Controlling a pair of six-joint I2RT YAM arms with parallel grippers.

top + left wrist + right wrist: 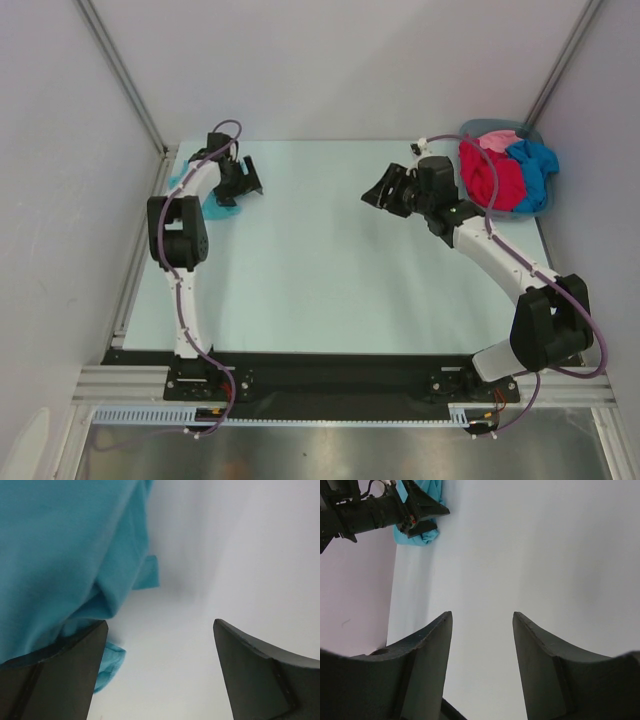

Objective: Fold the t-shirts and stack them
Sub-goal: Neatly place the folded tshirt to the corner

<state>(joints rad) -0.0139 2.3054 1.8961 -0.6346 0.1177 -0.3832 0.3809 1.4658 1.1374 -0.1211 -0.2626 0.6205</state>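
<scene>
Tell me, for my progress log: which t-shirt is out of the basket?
The teal t-shirt, crumpled at the table's far-left corner by the left gripper; the red, pink and blue ones sit heaped in the basket.

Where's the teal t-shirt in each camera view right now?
Top external: teal t-shirt at the far-left edge of the table, partly hidden by the left arm.
Left wrist: the shirt fills the upper left.
Right wrist: top-left corner, behind the left pincer.
Shared landmark: the left pincer, open beside the shirt.

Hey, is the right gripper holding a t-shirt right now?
No, the right gripper stands open, with only bare table between its jaws.
</scene>
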